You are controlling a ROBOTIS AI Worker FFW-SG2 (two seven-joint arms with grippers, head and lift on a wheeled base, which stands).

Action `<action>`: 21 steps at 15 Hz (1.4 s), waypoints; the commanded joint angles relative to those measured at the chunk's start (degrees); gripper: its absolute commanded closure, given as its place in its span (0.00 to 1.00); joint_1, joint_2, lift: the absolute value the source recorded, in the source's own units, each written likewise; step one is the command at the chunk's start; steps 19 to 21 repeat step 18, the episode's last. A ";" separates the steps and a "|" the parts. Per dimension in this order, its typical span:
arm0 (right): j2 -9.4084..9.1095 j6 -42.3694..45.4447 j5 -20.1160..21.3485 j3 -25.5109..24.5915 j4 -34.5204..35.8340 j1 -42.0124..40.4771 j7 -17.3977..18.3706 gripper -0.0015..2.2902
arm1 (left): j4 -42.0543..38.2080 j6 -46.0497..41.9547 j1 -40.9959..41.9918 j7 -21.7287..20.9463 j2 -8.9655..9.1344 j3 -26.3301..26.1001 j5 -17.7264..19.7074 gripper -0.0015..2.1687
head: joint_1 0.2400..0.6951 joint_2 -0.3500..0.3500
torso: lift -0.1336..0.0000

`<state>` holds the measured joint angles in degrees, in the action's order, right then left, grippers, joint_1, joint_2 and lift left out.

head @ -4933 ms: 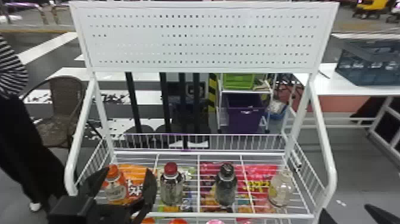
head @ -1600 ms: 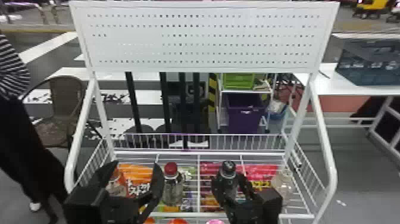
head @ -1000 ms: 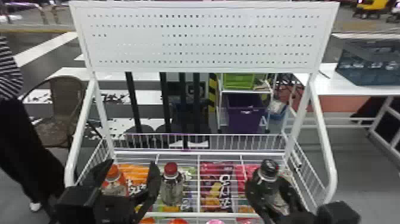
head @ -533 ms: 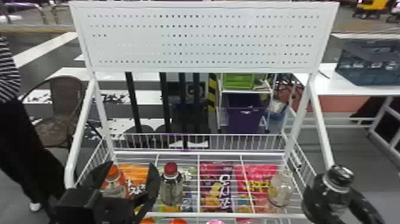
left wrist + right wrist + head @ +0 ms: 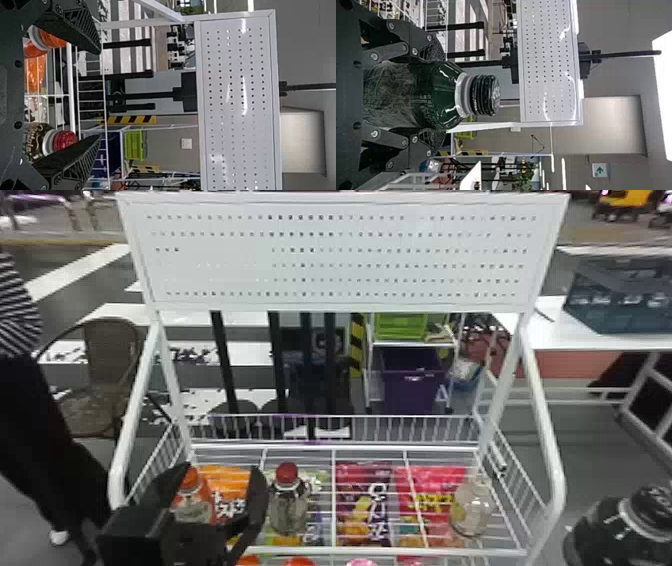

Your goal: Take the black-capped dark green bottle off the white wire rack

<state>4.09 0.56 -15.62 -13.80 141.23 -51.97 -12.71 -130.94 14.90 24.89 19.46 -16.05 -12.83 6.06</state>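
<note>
Two R gripper (image 5: 440, 96) fingers clamp dk green btl (image 5: 617, 532), 4 o'clock in head view; L gripper (image 5: 222, 473) gapes wide, 8 o'clock.

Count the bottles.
At least 4: orange-capped, red-capped and clear ones on the rack, left to right; the dark green one in the right end effector. Coloured tops at the front may be more.

Beyond the rack's (image 5: 116, 485) left edge, a brown chair (image 5: 110, 345) is set on the floor (image 5: 590, 455); beyond its right edge, a white table (image 5: 547, 332) is topped by a crate (image 5: 620, 300). A sign (image 5: 599, 170) is hung overhead.
</note>
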 commanded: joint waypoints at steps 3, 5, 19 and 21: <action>-0.13 -1.05 -0.46 -0.17 0.10 0.03 -0.30 0.65 | -0.20 0.01 0.16 0.05 -0.03 0.09 0.00 0.07 | 0.57 0.50 | 1.00; -0.13 -1.22 -0.55 -0.09 0.10 0.12 -0.38 0.65 | -0.37 0.01 0.25 0.05 -0.03 0.09 0.00 0.07 | 0.57 0.50 | 1.00; -0.13 -1.05 -0.64 -0.26 0.28 0.65 -1.18 0.65 | -1.43 0.53 0.34 0.05 0.05 0.09 -0.09 0.07 | 0.57 0.50 | 1.00; -0.13 -1.05 -0.64 -0.26 0.28 0.65 -1.18 0.65 | -1.43 0.53 0.34 0.05 0.05 0.09 -0.09 0.07 | 0.57 0.50 | 1.00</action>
